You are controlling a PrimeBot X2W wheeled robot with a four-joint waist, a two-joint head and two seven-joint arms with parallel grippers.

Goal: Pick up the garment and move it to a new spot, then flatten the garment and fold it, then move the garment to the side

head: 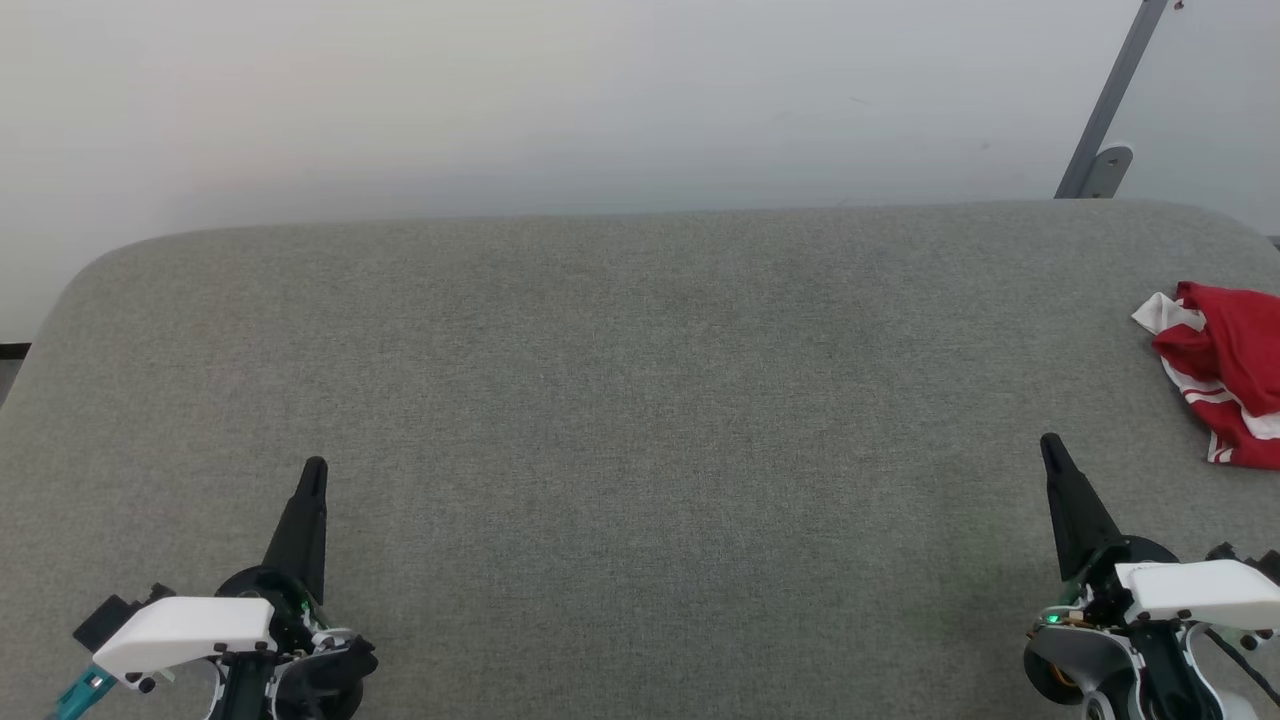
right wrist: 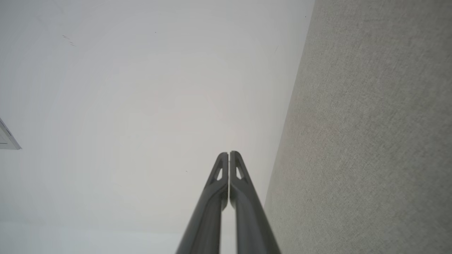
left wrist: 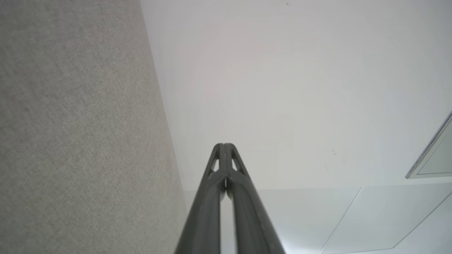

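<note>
Garment: red cloth garment with white-and-red striped trim [head: 1235, 350], lying bunched at the right margin of the bench, with some white inner face turned out at its far left corner.
Extent: its right part is cut off by the edge of the head view, so its full outline and how close it is to the bench edge cannot be told.
Bench: grey fabric-covered bench with rounded far corners [head: 640, 400], bare across the middle.
Left gripper: left gripper with long dark fingers [head: 313, 470], near left, fingers pressed together and holding nothing, well apart from the cloth.
Right gripper: right gripper of the same make [head: 1050, 445], near right, fingers likewise together and empty, near the cloth but not touching it.
Stage: a heap at the side fits cloth awaiting handling, or cloth set aside after a fold that came loose.
Risk one: any pinch on a heap may catch several layers or only the trim, judged likely to leave twists.
Risk two: closed fingers meeting the cloth would shove it rightward, possibly off the bench.
Risk three: the hidden part could snag or trail unseen.
</note>
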